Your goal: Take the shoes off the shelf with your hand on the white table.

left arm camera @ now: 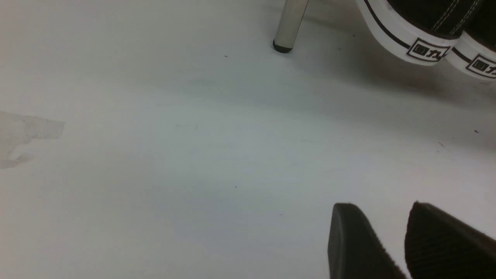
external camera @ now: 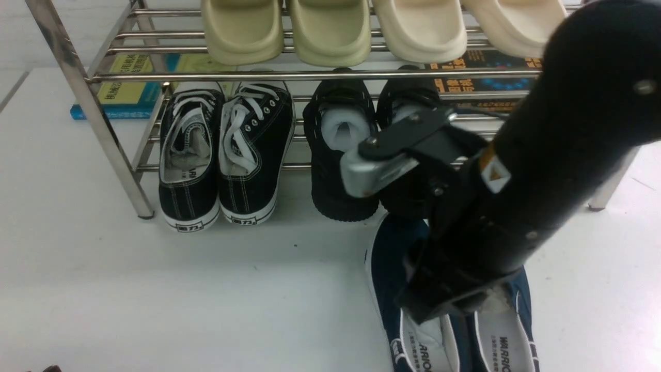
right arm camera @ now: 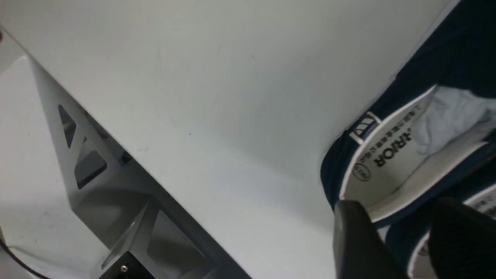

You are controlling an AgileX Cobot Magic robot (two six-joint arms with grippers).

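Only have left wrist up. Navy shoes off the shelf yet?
Observer: Yes. Both navy shoes lie on the white table, in front of the shelf.
Operator: Right gripper?
Observer: The right gripper is at their heel ends with its fingers apart; I cannot tell if it grips them.

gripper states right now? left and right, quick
Left gripper: fingers apart, holding nothing, above the white table.
Right gripper: fingers apart at the navy shoes, which are on the table; no clamp visible, so it looks open.
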